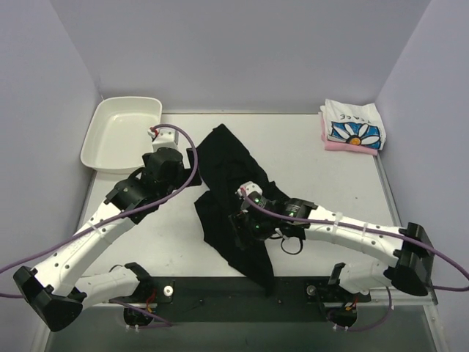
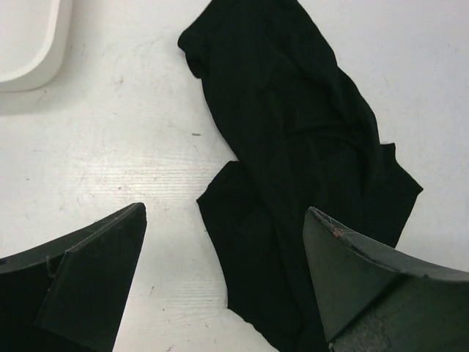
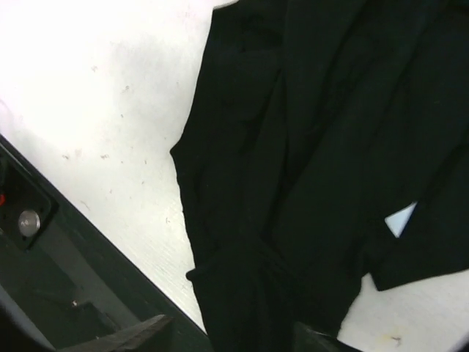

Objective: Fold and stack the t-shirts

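Enclosure: plain lilac walls (image 1: 234,51) on three sides. Desk (image 1: 308,158): white, scuffed, dry.

Black t-shirt (image 1: 231,198): lies crumpled and twisted at desk centre, unfolded. White tray (image 1: 121,132): far left corner. Daisy-print t-shirt (image 1: 354,126): folded, resting on the folded pink t-shirt (image 1: 344,147), far right corner.

Left gripper (image 2: 223,213): spread wide, holding nothing, above the black shirt's left edge. Right gripper (image 3: 229,326): low over bunched cloth near a small gap where the desk shows (image 3: 401,218); whether it grips cannot be told.

Assessment: two shirts stacked; the black one is at the flattening stage. The next move calls for corner grips and spreading it out.
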